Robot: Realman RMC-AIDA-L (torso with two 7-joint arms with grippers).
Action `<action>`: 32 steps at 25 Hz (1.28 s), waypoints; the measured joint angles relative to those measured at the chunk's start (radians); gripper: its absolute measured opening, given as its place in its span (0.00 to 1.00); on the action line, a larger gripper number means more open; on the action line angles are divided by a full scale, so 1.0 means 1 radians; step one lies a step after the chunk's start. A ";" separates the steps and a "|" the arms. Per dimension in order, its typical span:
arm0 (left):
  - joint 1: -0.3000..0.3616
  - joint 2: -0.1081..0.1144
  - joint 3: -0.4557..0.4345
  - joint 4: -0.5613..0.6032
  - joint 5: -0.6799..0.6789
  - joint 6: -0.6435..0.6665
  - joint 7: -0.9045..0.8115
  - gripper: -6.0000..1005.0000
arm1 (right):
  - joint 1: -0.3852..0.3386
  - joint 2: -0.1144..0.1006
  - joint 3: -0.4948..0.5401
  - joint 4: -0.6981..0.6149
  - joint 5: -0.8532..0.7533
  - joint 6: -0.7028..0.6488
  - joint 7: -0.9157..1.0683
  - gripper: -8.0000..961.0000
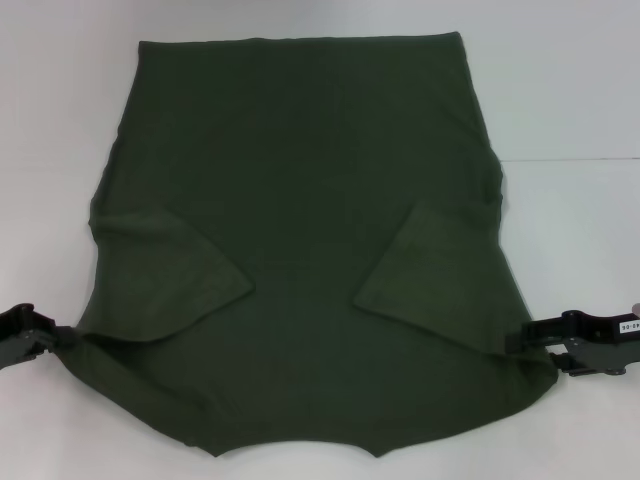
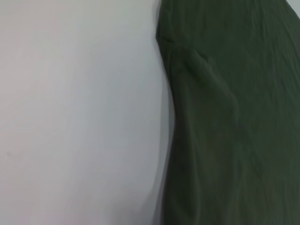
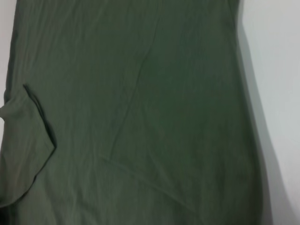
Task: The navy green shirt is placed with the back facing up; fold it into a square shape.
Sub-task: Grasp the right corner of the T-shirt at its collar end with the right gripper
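Head view: soft navy green shirt [image 1: 300, 200], both sleeves folded inward.

The shirt [image 1: 300, 200] lies spread on the table [image 1: 570, 100], hem at the far side. Both sleeves are folded inward onto the body. My left gripper [image 1: 45, 338] sits at the near left corner of the shirt, my right gripper [image 1: 545, 345] at the near right corner.

Table [image 1: 570, 80] bare round shirt [image 1: 300, 200] (no obstacles).
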 joint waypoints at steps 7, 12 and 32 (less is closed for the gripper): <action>-0.002 0.000 0.000 0.000 -0.001 0.000 0.000 0.04 | 0.003 0.000 -0.006 0.000 -0.003 0.014 0.000 0.66; -0.005 0.000 0.000 0.000 -0.001 0.000 0.000 0.04 | 0.003 -0.001 -0.007 0.000 -0.003 0.016 -0.001 0.47; -0.015 0.001 0.000 -0.002 0.000 -0.004 -0.001 0.04 | 0.012 0.000 -0.037 -0.009 -0.017 0.044 -0.083 0.07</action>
